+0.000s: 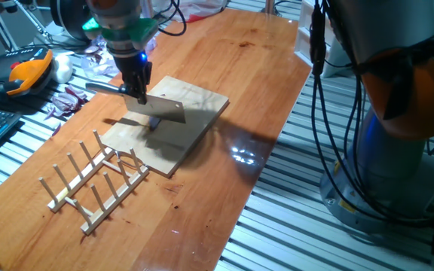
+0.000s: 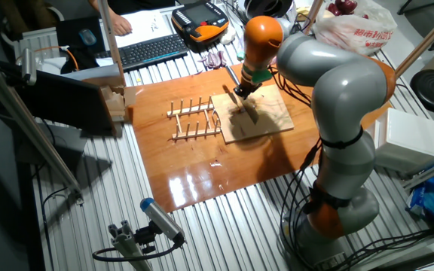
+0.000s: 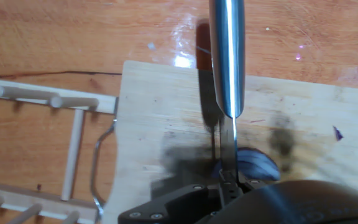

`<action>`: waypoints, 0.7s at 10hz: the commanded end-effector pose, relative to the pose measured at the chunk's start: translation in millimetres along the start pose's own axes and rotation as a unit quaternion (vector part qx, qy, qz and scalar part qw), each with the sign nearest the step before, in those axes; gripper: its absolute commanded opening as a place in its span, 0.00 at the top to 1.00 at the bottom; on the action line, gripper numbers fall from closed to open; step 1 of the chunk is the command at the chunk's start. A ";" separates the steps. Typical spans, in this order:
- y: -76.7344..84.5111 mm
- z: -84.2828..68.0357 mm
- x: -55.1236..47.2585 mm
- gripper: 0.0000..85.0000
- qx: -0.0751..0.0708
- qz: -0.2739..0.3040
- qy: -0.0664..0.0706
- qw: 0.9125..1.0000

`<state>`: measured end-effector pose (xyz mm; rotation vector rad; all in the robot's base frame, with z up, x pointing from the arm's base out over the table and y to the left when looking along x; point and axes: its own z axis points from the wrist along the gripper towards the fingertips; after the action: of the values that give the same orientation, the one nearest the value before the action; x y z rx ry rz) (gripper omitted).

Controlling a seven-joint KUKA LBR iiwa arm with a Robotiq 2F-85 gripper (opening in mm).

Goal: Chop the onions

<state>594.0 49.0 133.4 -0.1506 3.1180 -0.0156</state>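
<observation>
At the left of the desk (image 1: pixel 224 90) stood a wooden rack (image 1: pixel 96 179). In the middle lay the pale board (image 1: pixel 179 135). There the gripper (image 1: pixel 136 90) held a knife (image 1: pixel 160 109) tight. The onion (image 3: pixel 253 163) sat right under the blade.

wooden peg rack (image 1: pixel 96 179) beside pale board (image 1: pixel 168 124).

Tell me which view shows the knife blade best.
One fixed view: the knife appears side-on, its flat blade over the cutting board, held in the pincer. The hand view shows it edge-on as a thin strip. The other fixed view shows it small, partly hidden by the pincer.
</observation>
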 end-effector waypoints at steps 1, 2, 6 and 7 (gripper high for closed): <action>-0.4 2.5 -0.4 1.00 0.000 0.001 0.002 1.000; -0.4 5.9 -0.7 1.00 0.001 0.002 0.004 1.000; -9.3 25.2 2.7 1.00 -0.007 -0.006 -0.006 1.000; -6.4 24.6 3.0 1.00 -0.007 -0.005 -0.005 1.000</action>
<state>592.0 42.2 108.8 -0.1650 3.1073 0.0072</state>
